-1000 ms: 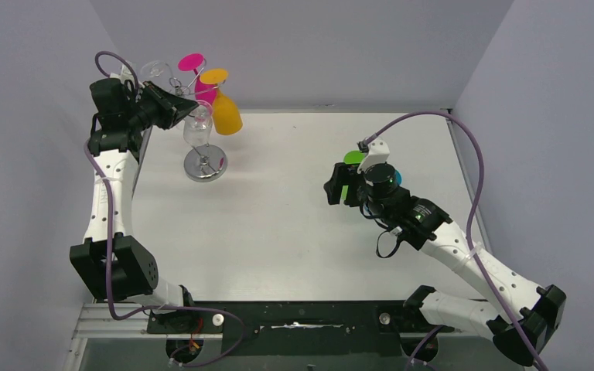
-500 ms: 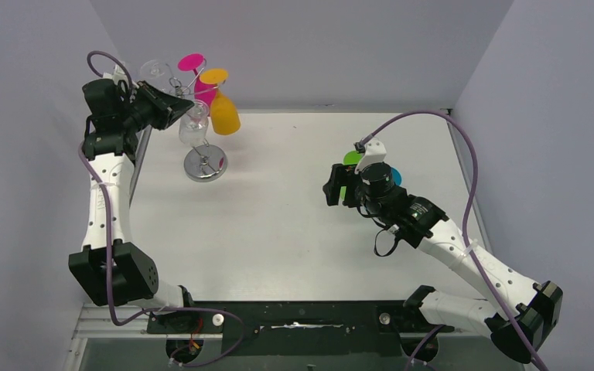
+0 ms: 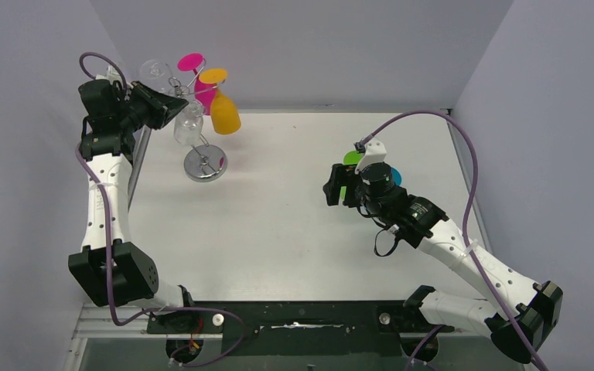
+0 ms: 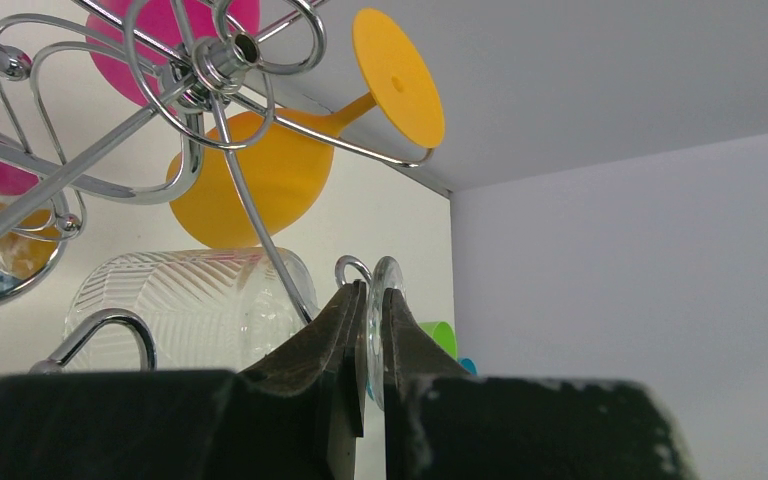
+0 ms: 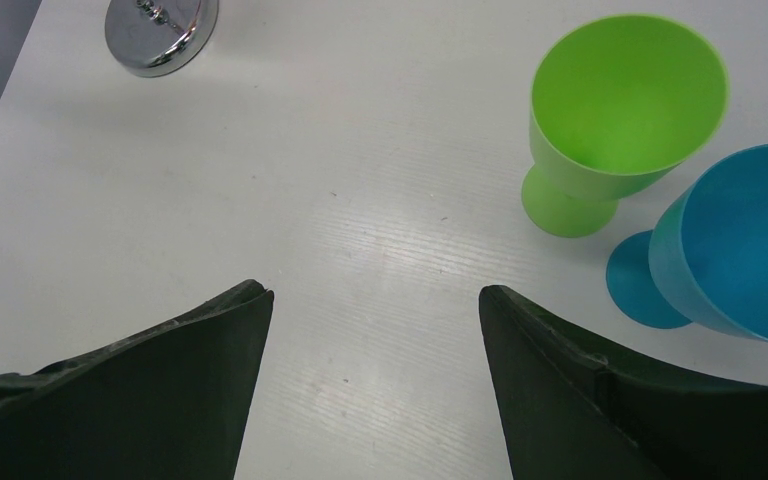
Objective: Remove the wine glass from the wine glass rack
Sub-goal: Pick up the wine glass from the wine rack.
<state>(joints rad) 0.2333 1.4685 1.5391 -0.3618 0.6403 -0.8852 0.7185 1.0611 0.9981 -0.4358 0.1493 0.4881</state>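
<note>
My left gripper is up at the far left corner of the table, clenched on the thin clear foot of the clear glass. The two pads are pressed nearly together with only that disc's edge between them. The glass's ribbed bowl lies out to one side of my fingers, close to the stem of the rack and above its shiny round base, which stands on the table near that corner. The foot sits right beside the curled end of one wire arm (I cannot tell whether the glass's stem is clear of that wire or hooked in it). An orange glass hangs upside down from another arm just behind the clear one, its flat foot up against the wire, and a pink glass hangs beside it on the far side of the rack. My right gripper is well apart from all that, toward the right edge and about halfway back. It hangs above bare table with its fingers spread wide and nothing between them. Just beyond its right finger a green glass and a blue glass stand upright, close together.
</note>
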